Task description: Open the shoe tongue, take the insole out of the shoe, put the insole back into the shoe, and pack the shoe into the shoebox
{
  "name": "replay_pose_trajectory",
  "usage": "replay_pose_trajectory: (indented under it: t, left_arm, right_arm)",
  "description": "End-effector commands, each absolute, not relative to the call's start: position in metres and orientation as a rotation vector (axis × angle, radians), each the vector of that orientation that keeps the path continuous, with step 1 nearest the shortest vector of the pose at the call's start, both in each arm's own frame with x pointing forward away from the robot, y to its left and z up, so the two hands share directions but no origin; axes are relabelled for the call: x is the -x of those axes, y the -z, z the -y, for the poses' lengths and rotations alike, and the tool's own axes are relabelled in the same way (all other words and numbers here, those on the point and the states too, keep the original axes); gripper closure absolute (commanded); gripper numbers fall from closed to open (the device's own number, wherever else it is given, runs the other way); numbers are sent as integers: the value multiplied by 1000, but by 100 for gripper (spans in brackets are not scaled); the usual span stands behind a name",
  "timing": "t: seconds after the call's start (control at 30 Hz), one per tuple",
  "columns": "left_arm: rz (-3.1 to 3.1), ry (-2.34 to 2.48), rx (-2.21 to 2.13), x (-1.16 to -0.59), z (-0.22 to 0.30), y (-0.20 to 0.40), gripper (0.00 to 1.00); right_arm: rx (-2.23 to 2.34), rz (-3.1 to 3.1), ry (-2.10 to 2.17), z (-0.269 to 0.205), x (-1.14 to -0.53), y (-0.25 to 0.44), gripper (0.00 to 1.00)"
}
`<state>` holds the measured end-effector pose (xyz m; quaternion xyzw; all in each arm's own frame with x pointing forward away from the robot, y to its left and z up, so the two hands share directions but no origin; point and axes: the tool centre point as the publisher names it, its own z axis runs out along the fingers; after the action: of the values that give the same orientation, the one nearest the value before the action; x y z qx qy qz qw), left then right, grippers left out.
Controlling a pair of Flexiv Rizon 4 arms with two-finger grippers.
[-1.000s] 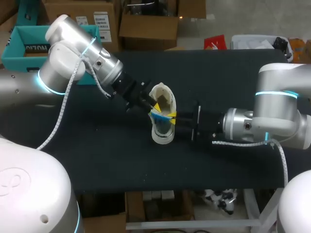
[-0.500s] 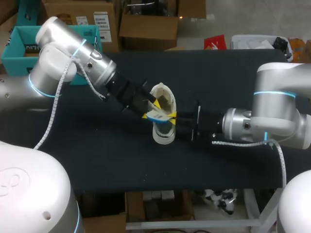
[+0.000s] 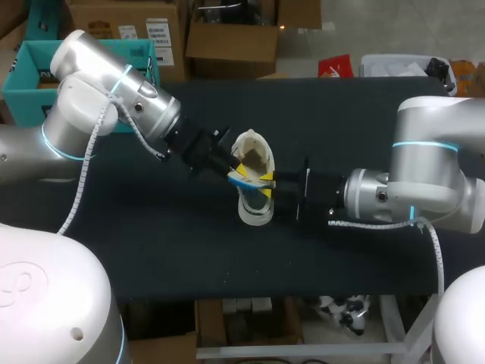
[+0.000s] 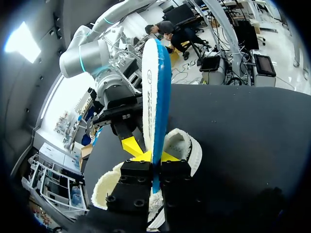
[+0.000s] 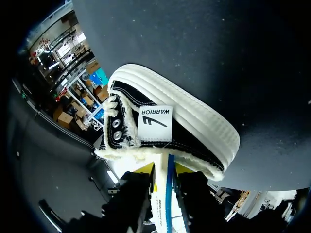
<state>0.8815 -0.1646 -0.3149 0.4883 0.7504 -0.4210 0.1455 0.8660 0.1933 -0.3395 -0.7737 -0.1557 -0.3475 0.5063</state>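
Where the head view looks down on the dark table (image 3: 151, 250), the shoe (image 3: 255, 208) sits near the middle between the two arms. The left gripper (image 3: 236, 170) is at its opening and pinches the blue insole (image 3: 239, 180). The right gripper (image 3: 267, 182) lies against the shoe's other side.

In the left wrist view, the left gripper (image 4: 154, 156) is closed on the insole (image 4: 155, 92), which stands edge-on and rises straight out ahead of it. The fleecy collar of the shoe (image 4: 183, 145) sits just beneath. Whether the insole's lower end is clear of the shoe is hidden.

In the right wrist view, the shoe (image 5: 194, 131) lies just ahead of the right gripper (image 5: 164, 169), black canvas above a thick white sole. A white-and-blue strip, probably the insole (image 5: 166, 189), shows inside that gripper; whether it is clamped there I cannot tell.

The insole looks thin, light and bendy, so it should flop if held far from the end being steered. A flat pinch across its faces near the heel end seems best. The shoe looks light, with a soft upper and a stiff rubber sole. It would likely slide or tip under a push, so bracing at the collar or sidewall looks wise.
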Motion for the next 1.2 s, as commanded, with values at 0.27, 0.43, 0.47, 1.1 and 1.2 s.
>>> replay_pose_trajectory:
  t: [0.27,0.43,0.47,1.1,1.2]
  left_arm:
    - [-2149,1221,-1372,-880,161,321,100]
    - [-2153,1211,-1362,-881,163,324,100]
    - [-2154,1206,-1360,-882,164,325,100]
    - [-2242,1204,-1316,-914,175,347,100]
    - [-2241,1208,-1315,-913,173,345,100]
  right_arm:
    - [1900,382,868,-209,-846,325,98]
    - [1893,390,856,-213,-850,329,100]
    - [1893,390,854,-213,-851,330,100]
    - [1908,363,845,-198,-884,352,100]
    - [1910,362,845,-197,-884,351,100]
